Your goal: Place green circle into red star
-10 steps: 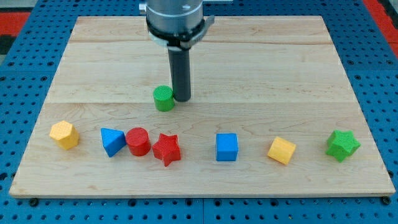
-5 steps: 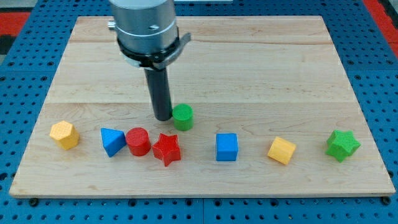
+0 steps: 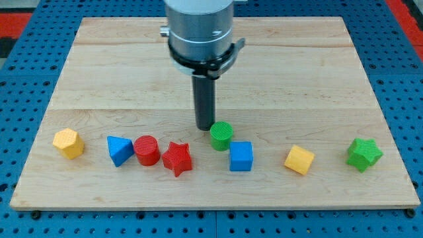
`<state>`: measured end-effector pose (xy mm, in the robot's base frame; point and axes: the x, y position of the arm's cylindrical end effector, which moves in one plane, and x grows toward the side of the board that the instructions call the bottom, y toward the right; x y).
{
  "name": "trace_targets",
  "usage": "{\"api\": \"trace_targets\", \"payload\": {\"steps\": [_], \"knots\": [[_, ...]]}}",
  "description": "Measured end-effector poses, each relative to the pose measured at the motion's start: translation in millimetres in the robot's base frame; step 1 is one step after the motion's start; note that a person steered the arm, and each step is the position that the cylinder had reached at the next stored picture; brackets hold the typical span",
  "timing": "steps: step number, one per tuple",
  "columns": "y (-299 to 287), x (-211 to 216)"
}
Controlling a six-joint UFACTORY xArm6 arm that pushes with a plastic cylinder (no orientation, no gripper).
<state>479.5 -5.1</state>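
Observation:
The green circle block lies on the wooden board just above and left of the blue cube, touching or nearly touching it. The red star lies to the green circle's lower left, a short gap apart. My tip stands just up and left of the green circle, touching or almost touching its edge.
Along the board's lower part lie a yellow block, a blue triangle, a red circle against the red star, another yellow block and a green star. The board's edge runs near the view's bottom.
The green circle has slid right and down, from above the red star to beside the blue cube. My tip went from its right side to its left, then followed it rightward.

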Motion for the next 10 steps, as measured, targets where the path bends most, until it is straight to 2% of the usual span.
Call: {"api": "trace_targets", "payload": {"steps": [4, 5, 6, 8, 9, 10], "knots": [[39.3, -5.5], [69.5, -5.4], [71.1, 9.3], [16.2, 35.2], [15.5, 16.9], [-12.4, 1.5]]}}
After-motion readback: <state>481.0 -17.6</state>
